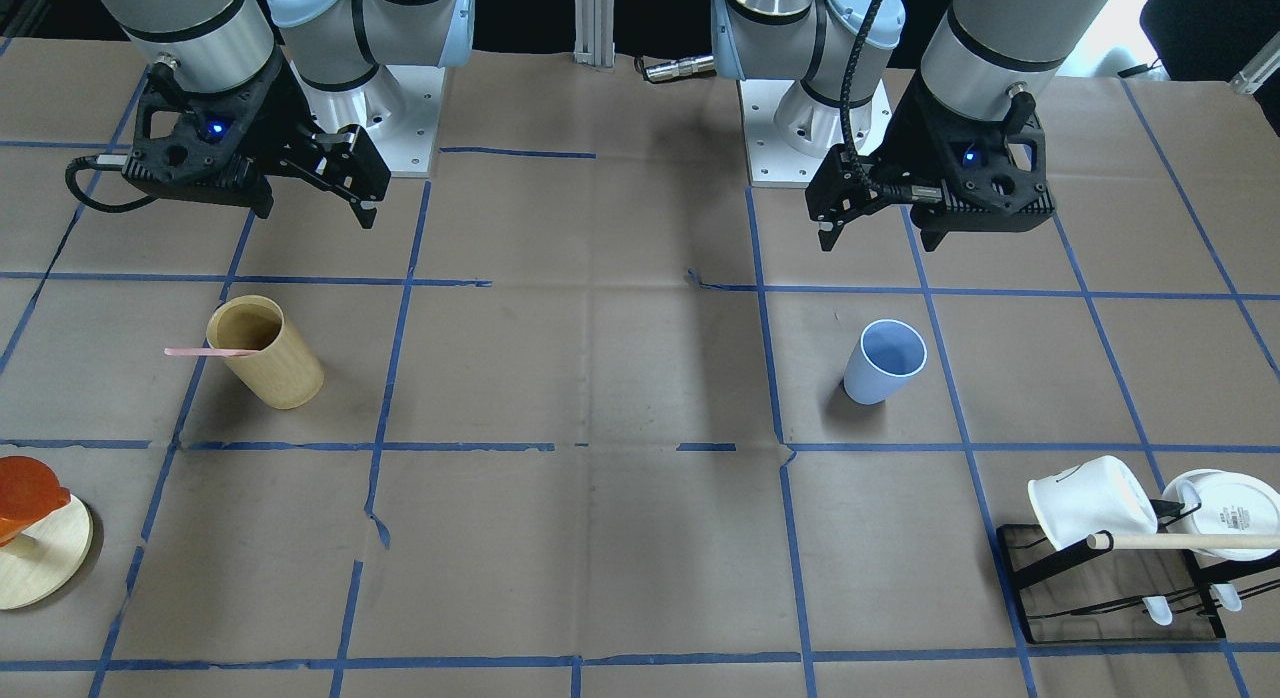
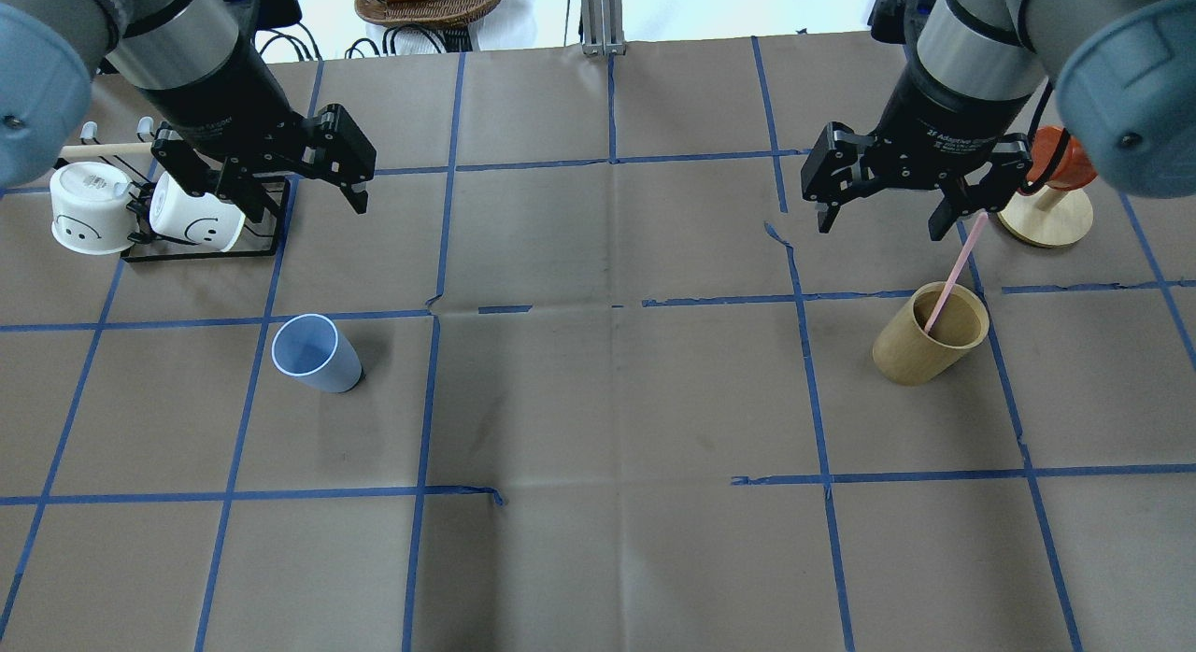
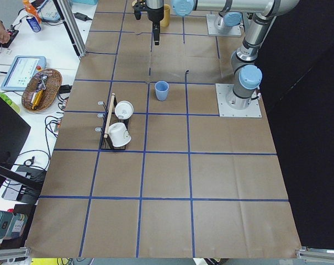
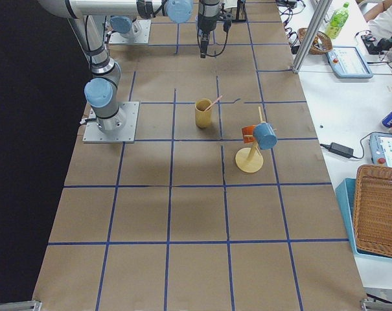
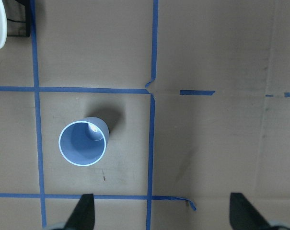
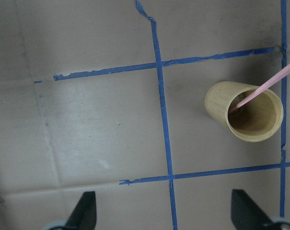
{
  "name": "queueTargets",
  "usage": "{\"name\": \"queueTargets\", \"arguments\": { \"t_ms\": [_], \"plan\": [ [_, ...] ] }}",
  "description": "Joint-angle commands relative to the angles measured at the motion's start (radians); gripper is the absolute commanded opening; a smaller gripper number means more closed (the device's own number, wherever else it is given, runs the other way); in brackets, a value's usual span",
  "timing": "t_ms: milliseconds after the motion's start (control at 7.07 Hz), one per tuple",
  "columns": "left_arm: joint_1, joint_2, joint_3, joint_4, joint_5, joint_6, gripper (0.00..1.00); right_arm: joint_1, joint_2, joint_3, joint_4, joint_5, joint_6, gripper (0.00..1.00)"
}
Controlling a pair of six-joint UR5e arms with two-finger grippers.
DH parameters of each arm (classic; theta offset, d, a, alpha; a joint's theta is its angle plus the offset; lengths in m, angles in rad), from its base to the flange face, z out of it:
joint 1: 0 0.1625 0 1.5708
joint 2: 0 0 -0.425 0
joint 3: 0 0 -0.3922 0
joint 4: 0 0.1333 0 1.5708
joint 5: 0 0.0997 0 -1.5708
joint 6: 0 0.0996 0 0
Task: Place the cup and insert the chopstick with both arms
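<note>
On the brown paper-covered desk (image 2: 607,400) with its blue tape grid, the two things nearest the robot stand well apart. On its left is the light blue plastic cup (image 2: 316,353), upright with its mouth up inside one taped square and nothing touching it. On its right is the tan bamboo cylinder holder (image 2: 930,333), also upright. The thin pink chopstick (image 2: 953,278) has its lower end down inside the holder. It leans on the rim, and its upper end slants out and away from the robot. A little farther out, both arms hover above the desk. The left hand (image 2: 308,208) hangs beyond the blue cup with its two black fingers spread apart and nothing between them. The right hand (image 2: 880,224) hangs beyond the bamboo holder, likewise spread wide and empty. The front-facing view shows it clear of the chopstick's tip. Farther still, on the left, a black wire rack (image 2: 201,253) carries two white mugs with drawn faces (image 2: 89,208) tipped on their sides under a pale wooden dowel (image 2: 103,149). On the right, a round wooden stand (image 2: 1046,218) bears an orange cup (image 2: 1060,157). Beyond the desk's far edge sits a wicker basket (image 2: 432,3) of small items.
</note>
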Motion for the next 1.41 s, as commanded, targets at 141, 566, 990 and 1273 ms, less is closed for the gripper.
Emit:
{"name": "queueTargets", "arguments": {
  "t_ms": [141,566,990,1273],
  "plan": [
    [0.002,-0.002,-0.002,0.001,0.002,0.007,1.0,0.0,0.0,0.002,0.0,0.0,0.0,1.0],
    [0.002,0.001,-0.002,0.0,0.002,0.01,1.0,0.002,0.0,0.0,0.0,0.03,-0.015,1.0],
    [0.005,-0.007,-0.003,0.0,0.012,0.017,1.0,0.002,-0.002,0.0,-0.002,0.038,-0.174,1.0],
    [0.079,0.008,0.001,0.003,0.0,0.025,1.0,-0.036,0.012,0.002,-0.011,0.038,-0.344,1.0]
  ]
}}
